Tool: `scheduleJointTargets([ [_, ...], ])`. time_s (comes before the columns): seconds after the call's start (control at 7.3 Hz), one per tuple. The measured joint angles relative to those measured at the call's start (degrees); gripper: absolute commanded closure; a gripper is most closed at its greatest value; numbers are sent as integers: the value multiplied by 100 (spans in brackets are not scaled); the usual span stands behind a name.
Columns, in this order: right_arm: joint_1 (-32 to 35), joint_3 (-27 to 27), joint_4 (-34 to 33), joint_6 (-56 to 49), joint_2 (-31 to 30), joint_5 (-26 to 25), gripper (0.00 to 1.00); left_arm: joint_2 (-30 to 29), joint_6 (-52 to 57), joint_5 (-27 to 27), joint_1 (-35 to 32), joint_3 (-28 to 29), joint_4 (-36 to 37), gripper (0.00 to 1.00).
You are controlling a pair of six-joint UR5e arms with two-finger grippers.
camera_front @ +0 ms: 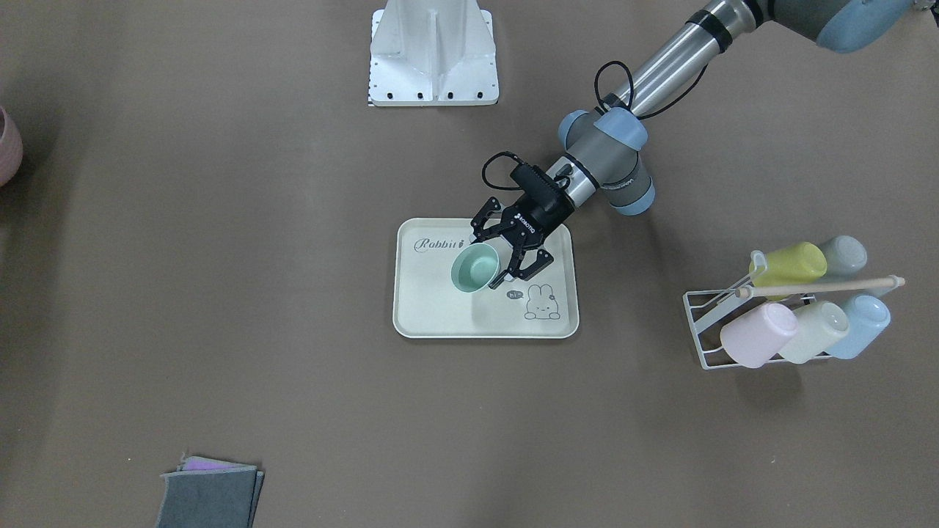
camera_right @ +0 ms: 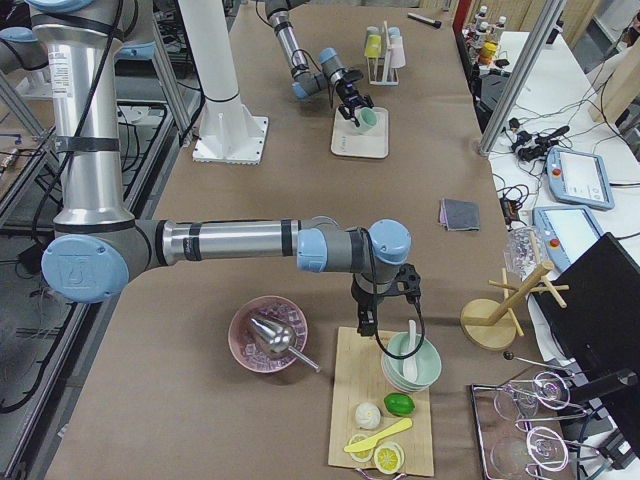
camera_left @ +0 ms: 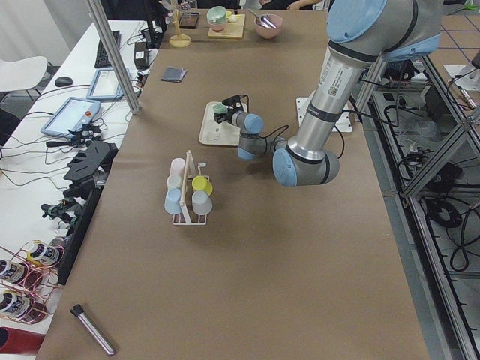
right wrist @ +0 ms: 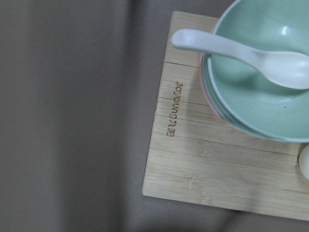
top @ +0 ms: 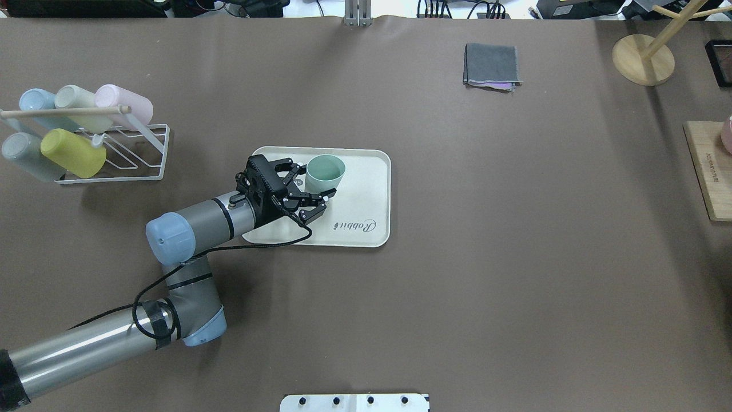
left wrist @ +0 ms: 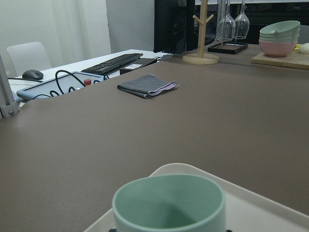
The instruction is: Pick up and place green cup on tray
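The green cup (camera_front: pixel 475 268) is held tilted at the cream tray (camera_front: pixel 440 315), near its middle. My left gripper (camera_front: pixel 493 257) grips the cup, with a finger on each side and the cup at its fingertips. From above, the cup (top: pixel 325 173) is over the tray (top: pixel 366 194) just ahead of the left gripper (top: pixel 315 184). The left wrist view shows the cup's rim (left wrist: pixel 169 200) close up. My right gripper (camera_right: pixel 372 322) hovers over a wooden board (camera_right: pixel 385 420) far from the tray. It is open.
A white wire rack (camera_front: pixel 708 330) at the robot's left holds several pastel cups, among them a lime one (camera_front: pixel 788 264). A folded grey cloth (top: pixel 492 66) lies on the far side. Stacked bowls with a spoon (right wrist: pixel 260 63) sit on the board. The robot's base (camera_front: pixel 433 55) is behind the tray.
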Motion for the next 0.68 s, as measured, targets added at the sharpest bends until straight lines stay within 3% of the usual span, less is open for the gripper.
scheduleJointTargets([
  [0.14,-2,-3,0,-2,-5,1,0,-6,1,1,6,18,-3,86],
  [0.27,-3,-2,0,-2,-6,5,0,-10,1,2,8,21,-4,66],
  [0.41,-3,-1,0,4,-5,7,0,-12,1,2,10,23,-3,39],
  [0.55,-4,-1,0,12,-4,7,0,-21,3,2,10,24,-1,2],
  [0.68,-3,-1,2,18,-3,6,0,-34,5,2,10,24,-2,2],
])
